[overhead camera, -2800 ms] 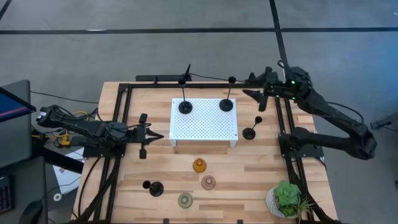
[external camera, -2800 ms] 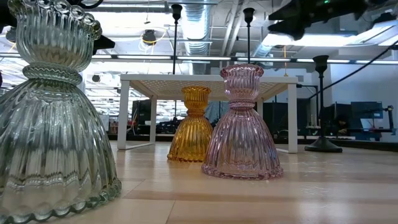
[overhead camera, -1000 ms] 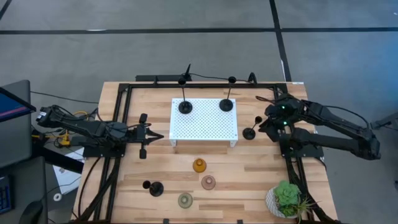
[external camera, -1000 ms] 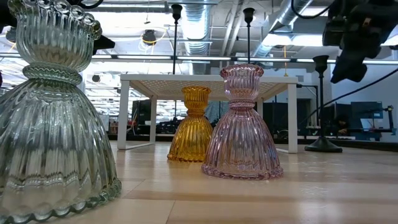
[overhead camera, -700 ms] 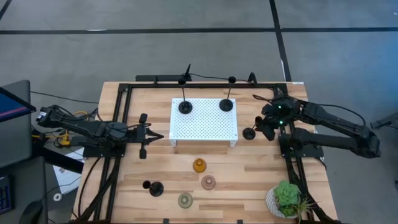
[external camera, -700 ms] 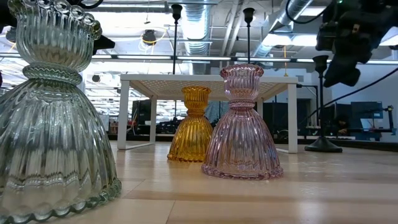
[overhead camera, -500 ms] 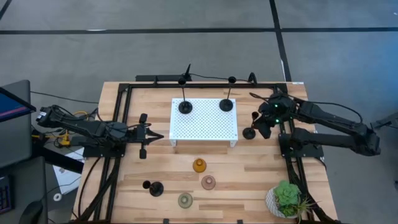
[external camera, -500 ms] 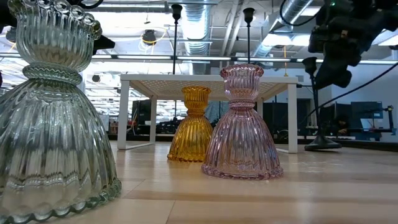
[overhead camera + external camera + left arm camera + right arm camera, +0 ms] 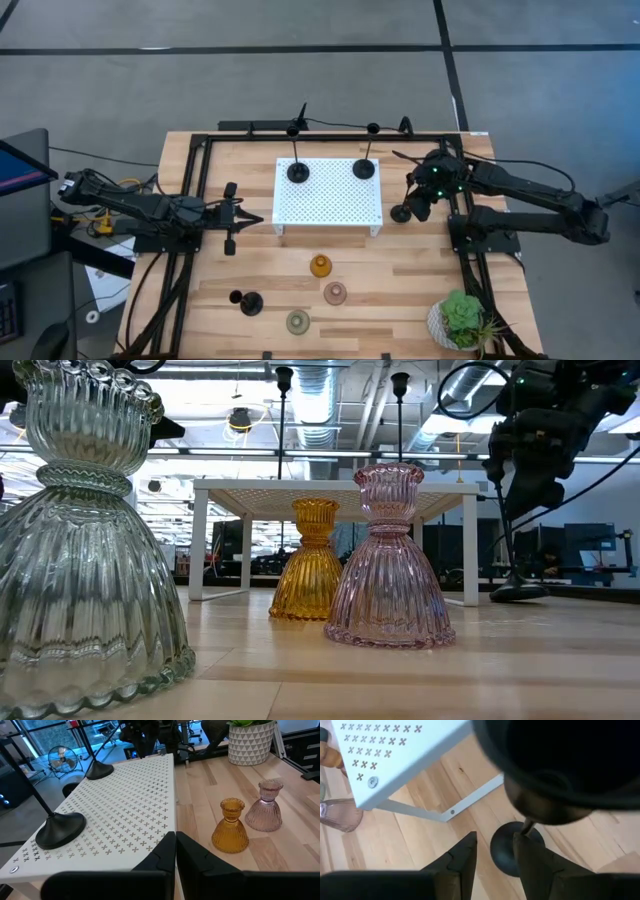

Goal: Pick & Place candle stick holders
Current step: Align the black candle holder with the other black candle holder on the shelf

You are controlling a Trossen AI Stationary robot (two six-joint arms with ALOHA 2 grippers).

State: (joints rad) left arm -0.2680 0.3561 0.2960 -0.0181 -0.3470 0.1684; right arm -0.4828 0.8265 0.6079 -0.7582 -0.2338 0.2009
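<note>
- The black candle holder [image 9: 400,213] stands on the counter [image 9: 400,280] just beside the right edge of the white platform [image 9: 329,192]; in the right wrist view its stem rises beside the right-hand finger of the parted jaws, not yet pinched.
- A few seconds back the right gripper [image 9: 418,200] sat high near the counter's back corner; since then it has moved toward the front and dropped over this holder. My read: the approach is nearly finished and closing on the stem comes next.
- Two black holders [image 9: 298,171] already stand on the platform; a fourth [image 9: 249,302] and the amber [image 9: 320,266], pink [image 9: 335,293] and green [image 9: 298,321] ones wait on the counter.
- The left gripper [image 9: 240,218] waits at the platform's left side, jaws closed on nothing.
- No readable writing or brand shows anywhere.
</note>
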